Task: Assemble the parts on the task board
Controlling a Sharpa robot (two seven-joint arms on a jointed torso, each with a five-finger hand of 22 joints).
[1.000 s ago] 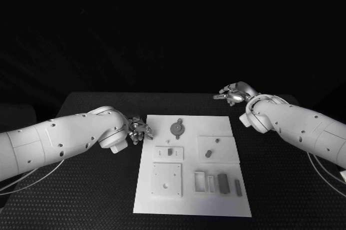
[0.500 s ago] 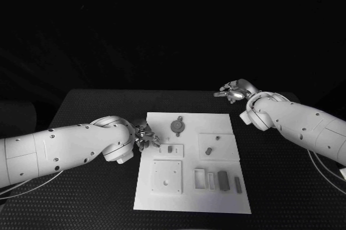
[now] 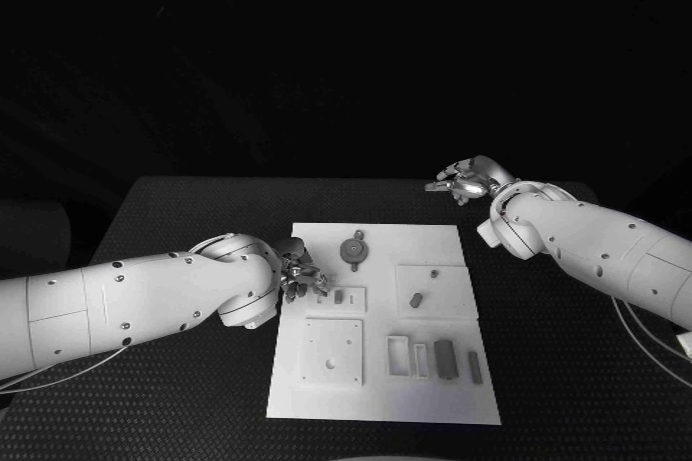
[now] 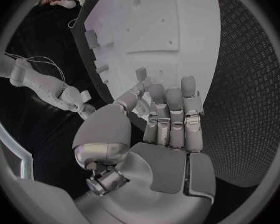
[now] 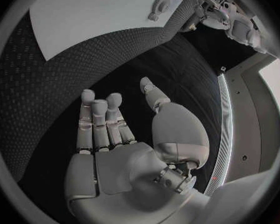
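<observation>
White board (image 3: pixel 378 381) lies mid tabletop (image 3: pixel 173 381) with about six grey parts on it: one round part (image 3: pixel 353 251) at the far end, two small ones mid-board, two bars (image 3: pixel 446 361) near the front. Left robot hand (image 3: pixel 300 276) hovers over the board's left edge, fingers nearly closed, most likely holding a small part. Right robot hand (image 3: pixel 464 184) sits off the board's far right corner, fingers apart, empty.
</observation>
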